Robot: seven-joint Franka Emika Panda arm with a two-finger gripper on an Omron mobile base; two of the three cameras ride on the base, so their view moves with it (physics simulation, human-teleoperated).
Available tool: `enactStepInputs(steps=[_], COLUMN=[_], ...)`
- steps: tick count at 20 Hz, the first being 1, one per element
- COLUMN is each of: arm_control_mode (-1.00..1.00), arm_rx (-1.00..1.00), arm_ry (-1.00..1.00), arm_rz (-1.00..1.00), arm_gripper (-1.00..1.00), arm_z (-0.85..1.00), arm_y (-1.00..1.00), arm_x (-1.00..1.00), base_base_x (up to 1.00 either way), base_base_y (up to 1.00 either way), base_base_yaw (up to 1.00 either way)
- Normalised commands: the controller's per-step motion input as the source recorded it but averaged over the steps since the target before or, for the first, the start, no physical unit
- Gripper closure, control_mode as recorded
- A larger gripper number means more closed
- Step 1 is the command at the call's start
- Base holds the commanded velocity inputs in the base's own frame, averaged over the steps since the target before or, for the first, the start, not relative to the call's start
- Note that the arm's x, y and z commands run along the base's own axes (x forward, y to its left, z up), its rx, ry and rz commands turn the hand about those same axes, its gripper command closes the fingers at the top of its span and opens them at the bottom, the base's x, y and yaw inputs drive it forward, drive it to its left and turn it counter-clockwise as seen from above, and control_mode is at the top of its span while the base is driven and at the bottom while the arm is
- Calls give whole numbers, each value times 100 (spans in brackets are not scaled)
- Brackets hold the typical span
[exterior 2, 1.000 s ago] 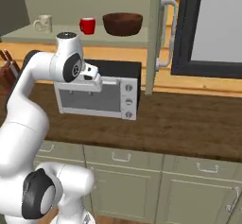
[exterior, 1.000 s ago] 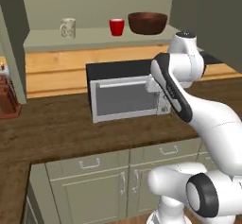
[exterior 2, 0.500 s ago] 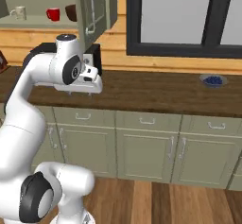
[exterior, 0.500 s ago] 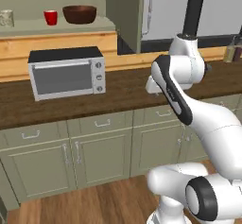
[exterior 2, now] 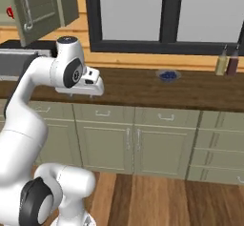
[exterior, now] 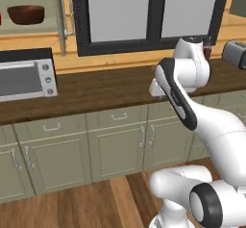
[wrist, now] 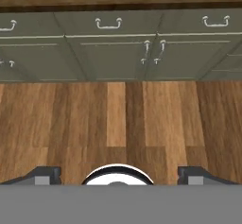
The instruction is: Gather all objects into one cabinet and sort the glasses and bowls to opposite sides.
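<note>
Near the lower edge of the hand view: gripper (wrist: pixel 118 176) wide open, tips far apart, nothing between them, aimed down at plank floor (wrist: pixel 123 124) and drawer-fronted base cabinets (wrist: pixel 113 48) along the top. In the left base view: arm folded tight at centre right, elbow low, hand tucked in front of the shoulder above the counter edge; same pose at centre left of the right base view, gripper (exterior 2: pixel 88 87) level with the dark counter (exterior 2: pixel 157 89). Farther back, right of centre in the right base view: small pale bowl (exterior 2: pixel 167 75) with bluish contents on the counter, well apart from the hand, likely the next thing to fetch. Far upper left of the left base view: dark brown bowl (exterior: pixel 26 14) on the shelf of the cabinet (exterior: pixel 43 1), glossy red cup (exterior 2: pixel 10 13) a sliver at the upper left edge of the right base view beside the open door (exterior 2: pixel 40 5). Risks, as a judgement: a swing of the folded arm toward the bowl could clip the counter lip; a shallow bowl could slip or tip under a careless pinch; the slim bottles (exterior 2: pixel 227 61) at far right could be knocked by a wide reach; a carry back could strike the open door.
</note>
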Motion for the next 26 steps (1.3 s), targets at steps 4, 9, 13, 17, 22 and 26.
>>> enactStepInputs(steps=[4,9,13,17,22,26], arm_control_mode=[100,100,100,100,100,100], arm_rx=[0,0,0,0,0,0], arm_ry=[0,0,0,0,0,0], arm_rz=[0,0,0,0,0,0], arm_gripper=[-100,-100,-100,-100,-100,-100], arm_z=[0,0,0,0,0,0], arm_y=[0,0,0,0,0,0], arm_x=[0,0,0,0,0,0], base_base_x=[10,0,0,71,48,55], base_base_y=[-100,-100,-100,-100,-100,-100], base_base_yaw=[0,-20,-37,-6,-5,-15])
